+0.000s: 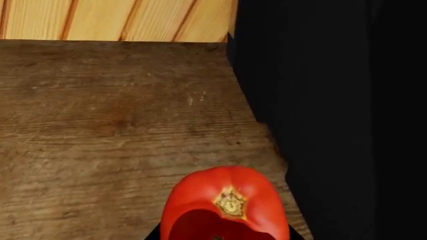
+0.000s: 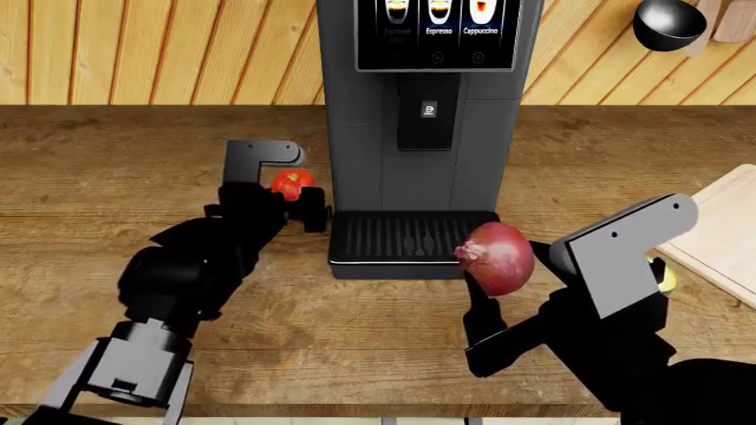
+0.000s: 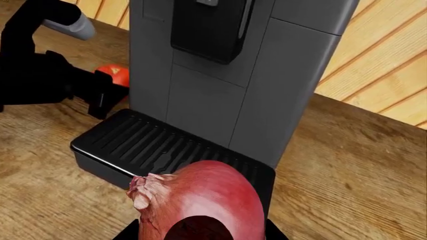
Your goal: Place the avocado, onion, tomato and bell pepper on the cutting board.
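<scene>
My right gripper [image 2: 494, 288] is shut on the red-purple onion [image 2: 497, 257] and holds it above the table in front of the coffee machine's drip tray; the onion fills the lower part of the right wrist view [image 3: 200, 205]. My left gripper [image 2: 292, 193] is closed round the small red tomato [image 2: 289, 183], left of the machine; the tomato with its pale stem spot sits close in the left wrist view [image 1: 227, 205]. The pale cutting board [image 2: 723, 226] lies at the far right. A yellow-green sliver [image 2: 667, 282] behind my right arm may be the avocado. The bell pepper is out of view.
A tall dark grey coffee machine [image 2: 413, 115] with a ribbed drip tray [image 2: 408, 237] stands mid-table between my arms. Its side fills the right part of the left wrist view [image 1: 333, 100]. A wood-slat wall [image 2: 142, 53] runs behind. A black ladle [image 2: 667, 22] hangs at the upper right.
</scene>
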